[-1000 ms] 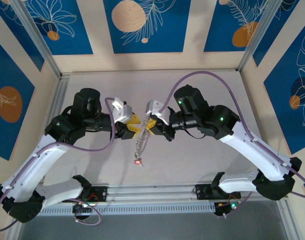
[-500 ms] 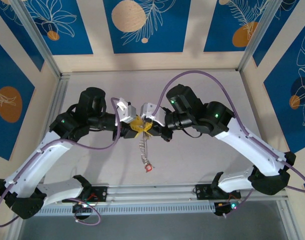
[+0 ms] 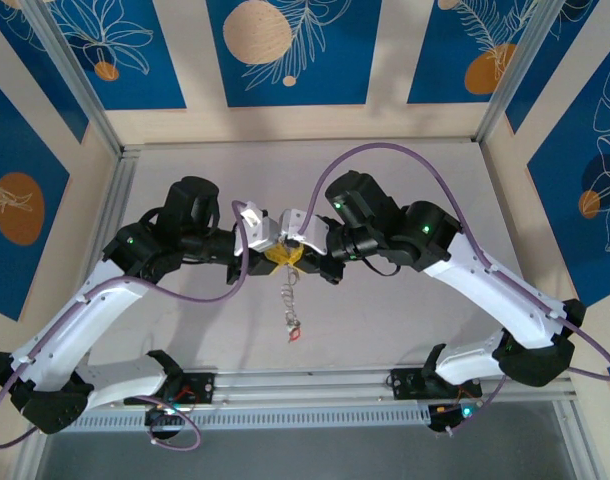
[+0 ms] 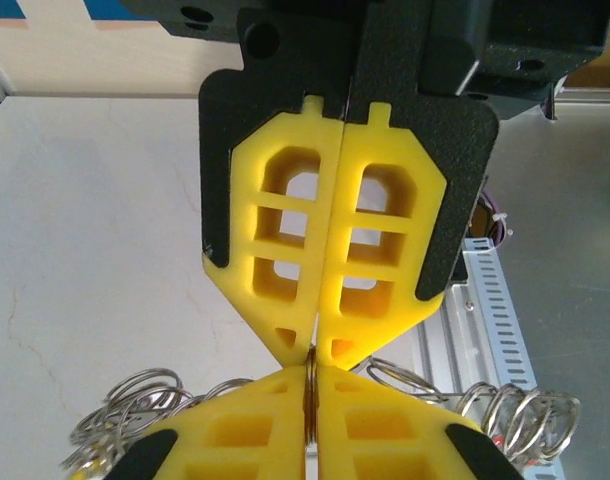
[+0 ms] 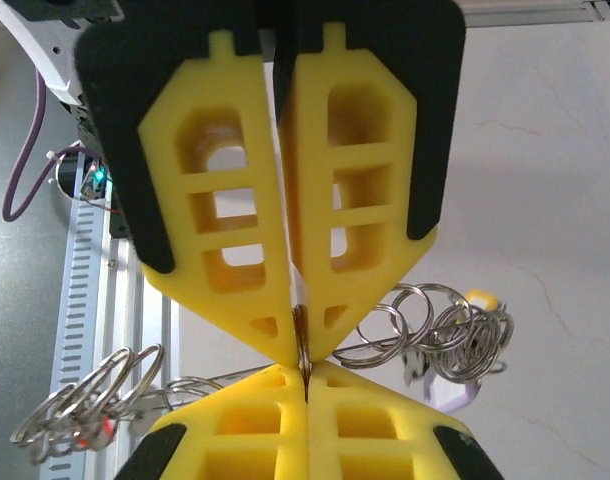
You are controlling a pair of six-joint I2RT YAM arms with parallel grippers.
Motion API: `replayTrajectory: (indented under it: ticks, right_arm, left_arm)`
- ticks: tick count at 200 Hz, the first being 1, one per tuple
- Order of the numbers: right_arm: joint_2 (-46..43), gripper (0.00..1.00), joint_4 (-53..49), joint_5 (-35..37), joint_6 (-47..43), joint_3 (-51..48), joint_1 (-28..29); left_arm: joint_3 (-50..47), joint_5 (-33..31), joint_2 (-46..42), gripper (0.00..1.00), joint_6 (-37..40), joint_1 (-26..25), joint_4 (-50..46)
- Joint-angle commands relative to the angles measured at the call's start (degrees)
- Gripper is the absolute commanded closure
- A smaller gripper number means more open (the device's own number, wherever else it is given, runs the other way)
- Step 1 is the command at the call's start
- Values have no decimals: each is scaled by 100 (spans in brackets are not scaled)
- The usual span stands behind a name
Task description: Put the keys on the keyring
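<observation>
1. Your left gripper [image 3: 273, 252] and right gripper [image 3: 297, 255] meet tip to tip, raised above the table [image 3: 405, 180]. Each is clamped narrow on the thin wire of the keyring [image 4: 310, 388].
2. That double pinch stops the loop swinging. My read is that one side steadies it so the other can work the opening.
3. The keys [image 3: 293, 318] dangle below the grip in a string, red tag lowest, so their weight pulls them clear of the fingers.
4. I can't tell whether every key is threaded, because coils crowd both sides of the tips.
</observation>
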Motion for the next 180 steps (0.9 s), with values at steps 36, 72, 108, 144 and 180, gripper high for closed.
replayTrajectory:
  ticks: [36, 72, 108, 144, 180]
  right_arm:
    - [-34, 100, 424, -88, -77, 363, 102]
    - [-151, 96, 549, -121, -10, 194, 102]
    - [-212, 85, 652, -320, 233, -38, 60]
    - [-436, 82, 1057, -492, 431, -453, 8]
    - [-586, 81, 1389, -678, 545, -642, -68]
  left_arm:
    - [172, -176, 98, 100, 257, -148, -380]
    - [-59, 5, -243, 100, -2, -127, 285]
    - [-239, 450, -431, 100, -437, -120, 920]
    - [-351, 760, -569, 100, -829, -103, 1438]
    - [-590, 972, -659, 100, -1227, -76, 1995]
